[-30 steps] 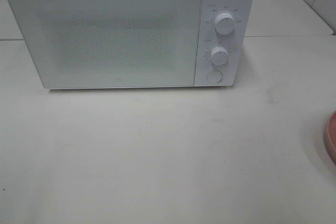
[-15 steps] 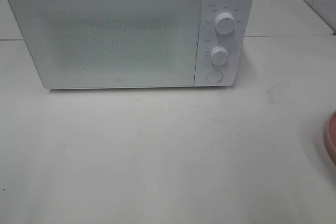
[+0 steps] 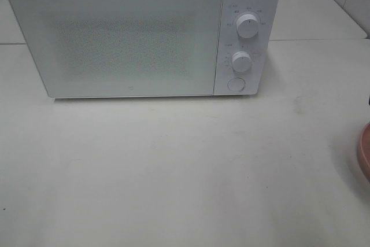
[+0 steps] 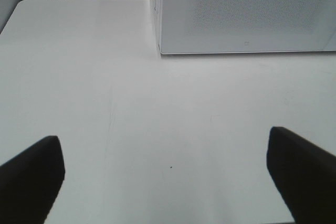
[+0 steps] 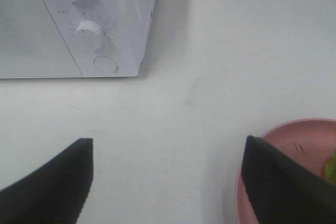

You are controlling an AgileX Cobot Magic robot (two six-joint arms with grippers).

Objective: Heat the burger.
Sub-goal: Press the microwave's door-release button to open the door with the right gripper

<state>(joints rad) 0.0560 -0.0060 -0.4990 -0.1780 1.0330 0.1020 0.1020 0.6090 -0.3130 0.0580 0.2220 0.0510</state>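
Only a green and yellow sliver of the burger (image 5: 331,167) shows, at the edge of the right wrist view, on a pink plate (image 5: 294,145). My right gripper (image 5: 168,142) is open above the table, with one finger over the plate's rim and nothing between the fingers. The white microwave (image 3: 115,39) stands at the back of the table with its door closed. My left gripper (image 4: 164,145) is wide open and empty over bare table in front of the microwave (image 4: 247,14). Only a sliver of my right gripper shows in the exterior high view.
The microwave's panel carries two knobs (image 3: 247,25) (image 3: 241,61) and a round button (image 3: 235,84). The pink plate (image 3: 365,151) sits at the table's right edge. A seam between tabletops (image 3: 318,40) runs behind the microwave.
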